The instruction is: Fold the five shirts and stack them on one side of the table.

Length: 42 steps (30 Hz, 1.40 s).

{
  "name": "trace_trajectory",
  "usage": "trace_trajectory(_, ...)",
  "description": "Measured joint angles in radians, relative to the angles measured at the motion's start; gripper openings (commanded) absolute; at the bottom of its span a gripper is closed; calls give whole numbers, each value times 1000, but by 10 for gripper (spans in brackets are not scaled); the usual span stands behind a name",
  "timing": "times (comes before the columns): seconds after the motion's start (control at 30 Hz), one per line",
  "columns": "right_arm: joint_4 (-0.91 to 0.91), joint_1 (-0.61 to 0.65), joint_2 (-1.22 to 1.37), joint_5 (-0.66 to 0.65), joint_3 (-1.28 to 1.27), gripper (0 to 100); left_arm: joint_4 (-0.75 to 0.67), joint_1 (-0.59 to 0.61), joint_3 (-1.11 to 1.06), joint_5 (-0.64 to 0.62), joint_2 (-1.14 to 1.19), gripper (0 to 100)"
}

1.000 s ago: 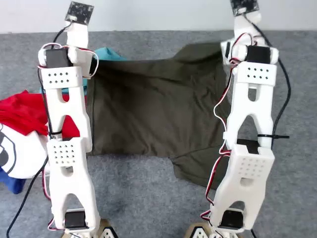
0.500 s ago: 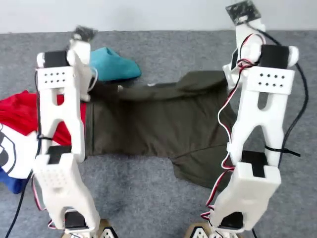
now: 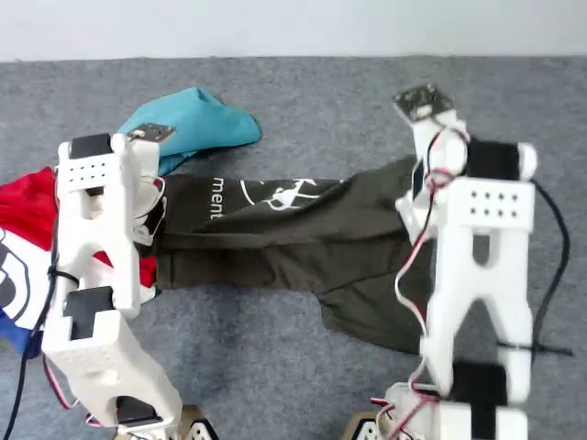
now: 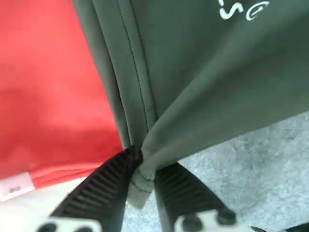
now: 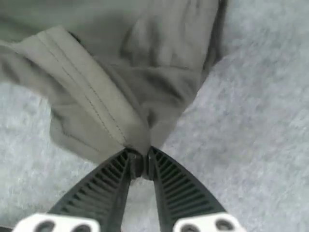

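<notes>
Since both hands are closed on cloth, my next move turns on how the olive shirt (image 3: 303, 243) lies between them. Its long axis runs left to right across the grey surface (image 3: 257, 376), and each hand has one end of the same edge. Nearest the arm bases, a loose sleeve (image 3: 367, 316) spills out on the right and lies flat. The shirt's near hem lies just beyond it, also flat. Further out the cloth rises into a slack fold, with white print (image 3: 266, 192) showing on the turned-up face. The left hand (image 4: 142, 166) pinches a bunched corner at the shirt's left end, with the red shirt (image 3: 32, 206) of the left-edge pile just beside it. The right hand (image 5: 140, 162) pinches a stitched hem at the right end, over bare surface. So the shirt hangs from both hands and trails to their far side, and neither arm is closer to it than the other. I judge the held edge must be carried nearward, evenly, to land on the near hem, since unequal travel would skew the fold. Farthest out, at the left, a teal shirt (image 3: 197, 124) lies crumpled close by the olive one's far corner.
</notes>
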<state>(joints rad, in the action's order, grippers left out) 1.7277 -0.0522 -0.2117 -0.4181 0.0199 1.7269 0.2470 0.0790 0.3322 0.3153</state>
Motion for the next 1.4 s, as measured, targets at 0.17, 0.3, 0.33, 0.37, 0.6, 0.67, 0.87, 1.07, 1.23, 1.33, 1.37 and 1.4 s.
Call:
trace_trajectory(0.17, -94, -26, -123, -29, -227, 9, 3, -8, -37, 6, 0, 15)
trace_trajectory(0.3, -230, -77, -160, -58, -394, 9, 0, -71, -115, 64, 0, 19)
trace_trajectory(0.33, -256, -87, -167, -61, -427, 9, -17, -91, -135, 69, 0, 19)
trace_trajectory(0.37, -275, -92, -175, -68, -453, 9, -32, -104, -155, 74, 0, 19)
trace_trajectory(0.6, -301, -92, -221, -110, -565, 91, -114, -109, -213, 75, -2, 20)
trace_trajectory(0.67, -301, -91, -235, -124, -582, 136, -115, -97, -212, 75, -5, 20)
trace_trajectory(0.87, -221, -89, -307, -178, -611, 205, -115, -28, -166, 75, -6, 20)
trace_trajectory(1.07, -166, -69, -448, -198, -626, 211, -109, -18, -166, 75, -6, 19)
trace_trajectory(1.23, -218, -68, -520, -187, -666, 211, -66, -63, -164, 75, -6, 20)
trace_trajectory(1.33, -295, -72, -526, -186, -729, 210, -63, -123, -164, 75, -6, 36)
trace_trajectory(1.37, -311, -72, -526, -186, -747, 210, -63, -141, -164, 75, -6, 49)
trace_trajectory(1.4, -325, -72, -526, -186, -770, 210, -63, -158, -164, 75, -6, 67)
